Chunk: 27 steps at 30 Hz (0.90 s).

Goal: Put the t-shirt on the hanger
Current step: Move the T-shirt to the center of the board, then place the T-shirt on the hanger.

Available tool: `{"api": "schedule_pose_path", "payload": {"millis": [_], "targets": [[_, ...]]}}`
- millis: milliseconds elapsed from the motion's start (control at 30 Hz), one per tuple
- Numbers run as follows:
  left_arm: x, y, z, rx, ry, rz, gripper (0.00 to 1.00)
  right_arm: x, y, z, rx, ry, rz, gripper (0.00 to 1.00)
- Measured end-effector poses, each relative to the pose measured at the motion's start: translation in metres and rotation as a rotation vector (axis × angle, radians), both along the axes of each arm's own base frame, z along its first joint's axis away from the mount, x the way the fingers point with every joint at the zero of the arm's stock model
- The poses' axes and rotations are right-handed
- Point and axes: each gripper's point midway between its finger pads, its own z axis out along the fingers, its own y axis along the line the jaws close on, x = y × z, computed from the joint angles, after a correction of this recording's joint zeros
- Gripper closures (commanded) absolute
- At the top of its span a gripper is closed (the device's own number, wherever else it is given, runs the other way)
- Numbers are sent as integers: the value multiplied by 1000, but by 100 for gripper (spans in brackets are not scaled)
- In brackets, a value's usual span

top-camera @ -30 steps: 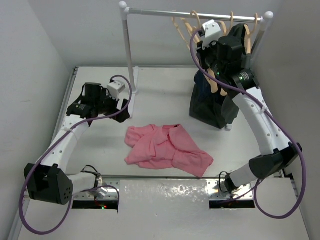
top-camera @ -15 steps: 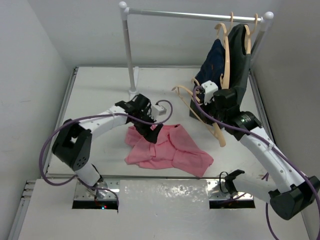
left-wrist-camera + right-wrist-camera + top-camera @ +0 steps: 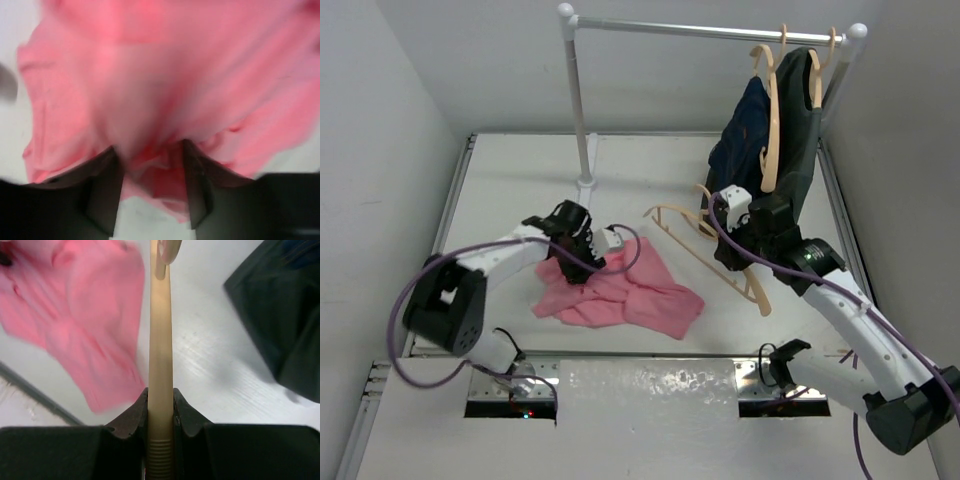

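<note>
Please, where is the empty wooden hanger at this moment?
In the top view the hanger sits right of centre, clamped in the right tool, between the pink t-shirt and the dark garments hanging on the rail.

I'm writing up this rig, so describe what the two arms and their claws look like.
Left arm and right arm: white links between chunky black joint housings, a purple cable looping along each. Small white block at each wrist; a green light on the right arm. Left claw and right claw have dark matte fingers.
</note>
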Motion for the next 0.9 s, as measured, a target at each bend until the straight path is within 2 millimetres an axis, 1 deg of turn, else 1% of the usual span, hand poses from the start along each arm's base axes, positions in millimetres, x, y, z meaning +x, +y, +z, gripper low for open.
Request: {"api": "schedule_pose_path", "payload": {"millis": [33,67,133,200,233,267,300,333,400,433,500,533,600,667,733,800,833,900], "targets": [[-5,10,5,19,-39,-56,19,-3,2,-4,7,14,14,100],[-11,14,12,29,-73,-119,9,-6,4,-8,12,27,25,100],[-21,10,27,14,-125,-222,6,-10,5,-13,18,44,37,100],[-21,-1,43,-22,-174,-279,4,-12,6,-14,23,49,44,100],[-18,-7,50,-42,-184,-277,5,-12,6,-13,25,46,45,100],[-14,-11,56,-62,-191,-258,8,-12,6,-12,27,43,45,100],[-4,-16,64,-84,-204,-212,13,-12,6,-12,26,43,45,100],[8,-21,73,-108,-219,-151,23,-12,6,-12,25,43,44,100],[33,-30,84,-148,-225,-37,23,-12,6,-13,23,46,43,100],[44,-32,87,-162,-215,18,29,-12,6,-14,21,48,43,100],[68,-39,85,-185,-170,126,34,-11,6,-15,18,53,42,100],[79,-39,80,-191,-143,179,38,-11,5,-16,16,54,40,100],[89,-30,60,-177,-81,276,39,-11,4,-18,8,54,33,100],[86,-17,37,-133,-4,354,39,-11,2,-20,0,56,29,100],[83,-6,20,-85,46,411,41,-11,1,-22,-8,57,27,100],[79,0,6,-42,88,443,43,-11,0,-23,-14,57,24,100],[78,1,0,-25,101,456,44,-10,0,-23,-14,58,24,100],[77,4,-9,-1,120,476,47,-11,0,-24,-15,60,24,100]]}}
